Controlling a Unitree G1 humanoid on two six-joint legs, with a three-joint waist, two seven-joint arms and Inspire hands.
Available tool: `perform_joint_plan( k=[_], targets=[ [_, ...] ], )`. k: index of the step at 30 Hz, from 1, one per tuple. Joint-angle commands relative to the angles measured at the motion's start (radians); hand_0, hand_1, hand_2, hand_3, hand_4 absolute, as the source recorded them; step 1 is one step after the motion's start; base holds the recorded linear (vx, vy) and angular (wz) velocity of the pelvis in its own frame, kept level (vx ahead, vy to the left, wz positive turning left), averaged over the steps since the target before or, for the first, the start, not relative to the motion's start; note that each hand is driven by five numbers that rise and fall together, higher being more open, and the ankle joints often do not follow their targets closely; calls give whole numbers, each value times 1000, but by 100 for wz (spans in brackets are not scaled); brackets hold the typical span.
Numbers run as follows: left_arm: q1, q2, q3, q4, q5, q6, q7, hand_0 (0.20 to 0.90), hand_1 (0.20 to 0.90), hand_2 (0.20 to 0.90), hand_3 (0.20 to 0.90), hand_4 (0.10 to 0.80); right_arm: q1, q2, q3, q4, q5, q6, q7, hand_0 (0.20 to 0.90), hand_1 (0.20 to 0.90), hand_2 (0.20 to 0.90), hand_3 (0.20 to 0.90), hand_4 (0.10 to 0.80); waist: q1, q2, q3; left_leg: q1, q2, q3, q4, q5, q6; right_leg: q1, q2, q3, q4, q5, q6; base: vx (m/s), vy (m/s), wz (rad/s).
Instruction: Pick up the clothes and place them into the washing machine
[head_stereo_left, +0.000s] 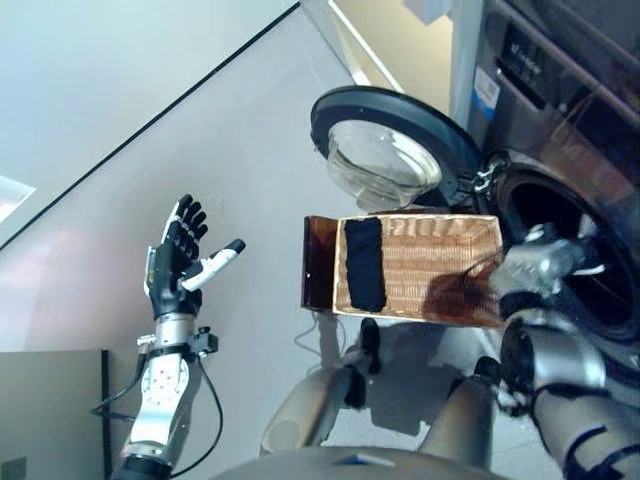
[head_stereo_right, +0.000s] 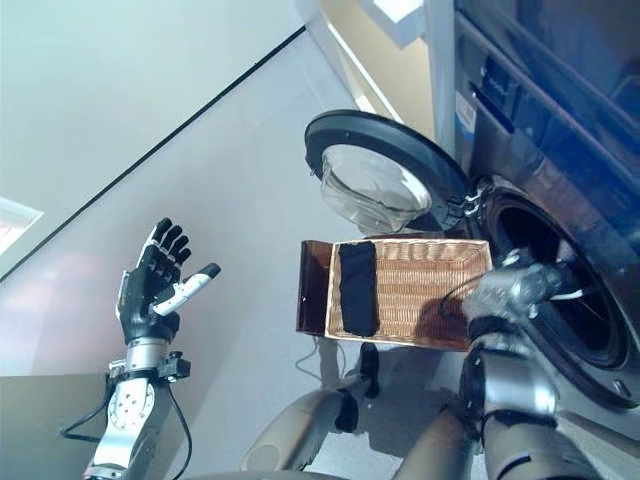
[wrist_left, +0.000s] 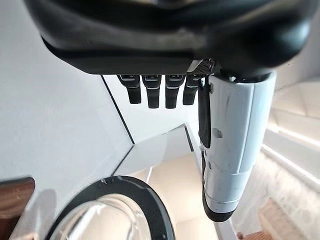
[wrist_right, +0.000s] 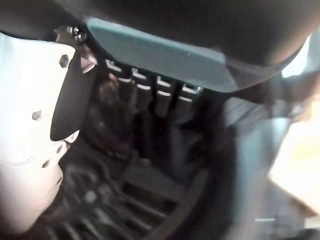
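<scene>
Right hand at the drum, one garment left in the basket

The right hand (head_stereo_right: 520, 288) reaches into the dark washing machine drum (head_stereo_right: 560, 290); whether it grasps anything I cannot tell. A black folded cloth (head_stereo_left: 364, 264) lies in the woven wicker basket (head_stereo_left: 440, 262). The left hand (head_stereo_left: 178, 262) is released, idle.

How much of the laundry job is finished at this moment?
The washing machine door is open. The right hand is at the drum opening; what it carries, if anything, cannot be seen. One dark garment lies in the wicker basket, so it remains to load. The left hand is open and empty.
</scene>
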Motion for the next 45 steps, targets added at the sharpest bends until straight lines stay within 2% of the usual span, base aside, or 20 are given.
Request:
perform_joint_plan(
  k=[1,6,7,9,10,12,15,16,17,18,19,20,21,24,28,30,31,38,45],
  targets=[
    [-22,-27,106,-35,-5,-71,10,900,900,900,900,800,132,67,83,-70,-54,7,83,900,900,900,900,800,-9,-26,-46,-55,0,-42,92,-158,-56,138,16,-58,-225,57,-87,78,-67,6],
    [1,-33,112,-6,52,-47,3,900,900,900,900,800,276,125,145,-75,-99,72,149,900,900,900,900,800,-42,-92,-49,23,16,-47,61,-153,-64,233,27,-82,-302,79,-79,71,-44,3],
    [2,-34,113,-6,52,-47,2,900,900,900,900,800,277,125,146,-76,-99,72,149,900,900,900,900,800,-42,-91,-49,24,17,-47,56,-145,-64,235,29,-84,-310,88,-80,60,-53,-3],
    [5,-48,108,55,54,-28,0,900,900,900,900,800,346,139,190,-77,-155,113,172,900,900,900,900,800,-63,-132,-60,79,24,-46,23,-143,-69,285,37,-93,-364,102,-71,75,-58,-5],
    [5,-48,108,55,54,-28,0,900,900,900,900,800,346,139,191,-78,-156,113,171,900,900,900,900,800,-63,-131,-60,79,25,-46,19,-137,-69,285,38,-94,-369,110,-72,74,-45,-12],
    [4,-60,104,140,65,-11,3,900,900,900,900,800,403,146,202,-72,-186,137,187,900,900,900,900,800,-82,-162,-82,126,33,-40,-17,-128,-76,331,47,-102,-422,129,-64,80,-44,-17],
    [-11,-62,82,300,104,14,16,900,900,900,900,800,462,145,225,-37,-265,171,188,900,900,900,900,800,-103,-188,-101,179,38,-33,-45,-128,-79,374,54,-106,-460,149,-58,56,-40,-23],
    [-13,-62,82,304,104,11,16,900,900,900,900,800,463,145,225,-38,-267,171,186,900,900,900,900,800,-103,-188,-99,183,38,-33,-47,-127,-79,378,54,-107,-463,150,-58,53,-39,-20],
    [-25,-61,67,420,138,30,27,900,900,900,900,800,518,130,246,16,-358,212,201,900,900,900,900,800,-117,-202,-119,210,40,-27,-61,-128,-81,397,57,-106,-482,160,-51,43,-23,-17],
    [-28,-62,66,424,139,27,28,900,900,900,900,800,517,130,246,17,-359,212,201,900,900,900,900,800,-116,-202,-118,213,40,-27,-63,-128,-81,400,57,-106,-485,160,-51,87,-45,-6],
    [-45,-64,47,554,165,39,32,900,900,900,900,800,556,118,274,70,-485,240,184,900,900,900,900,800,-125,-212,-139,244,43,-20,-84,-126,-82,421,60,-99,-504,171,-45,57,-32,-8],
    [-60,-67,34,654,192,45,46,900,900,900,900,800,583,108,275,109,-533,262,191,900,900,900,900,800,-132,-218,-151,259,45,-16,-96,-123,-84,432,60,-98,-512,176,-41,57,-32,-5],
    [-63,-68,33,659,192,42,47,900,900,900,900,800,583,108,274,109,-534,262,191,900,900,900,900,800,-131,-217,-150,262,45,-16,-98,-122,-84,434,60,-99,-514,177,-41,54,-24,-11],
    [-98,-85,-7,908,235,77,44,900,900,900,900,800,646,99,297,200,-706,303,191,900,900,900,900,800,-144,-231,-186,305,48,-9,-128,-118,-89,468,58,-102,-540,190,-32,55,-41,-6],
    [-127,-92,-35,1140,283,108,30,900,900,900,900,800,712,91,277,274,-823,336,196,900,900,900,900,800,-166,-243,-219,354,50,-1,-140,-124,-88,504,62,-96,-545,187,-30,48,-53,-2],
    [-131,-95,-43,1180,299,121,23,900,900,900,900,800,726,94,269,286,-841,341,197,900,900,900,900,800,-171,-246,-224,364,53,2,-141,-126,-88,511,64,-94,-540,185,-31,26,-61,-14],
    [-122,-91,-54,1266,350,140,17,900,900,900,900,800,754,92,241,288,-855,345,212,900,900,900,900,800,-186,-253,-241,387,59,11,-139,-136,-87,523,70,-80,-538,179,-33,18,-59,-5],
    [-106,-81,-37,1285,346,144,7,900,900,900,900,800,756,93,237,255,-839,341,228,900,900,900,900,800,-194,-258,-252,426,69,19,-149,-138,-89,545,80,-68,-535,172,-36,6,-42,-1],
    [-138,-74,-122,1200,401,131,23,900,900,900,900,800,751,100,263,194,-813,335,235,900,900,900,900,800,-213,-251,-256,444,74,29,-157,-140,-90,547,87,-52,-540,176,-35,-5,-18,-7]
  ],
)
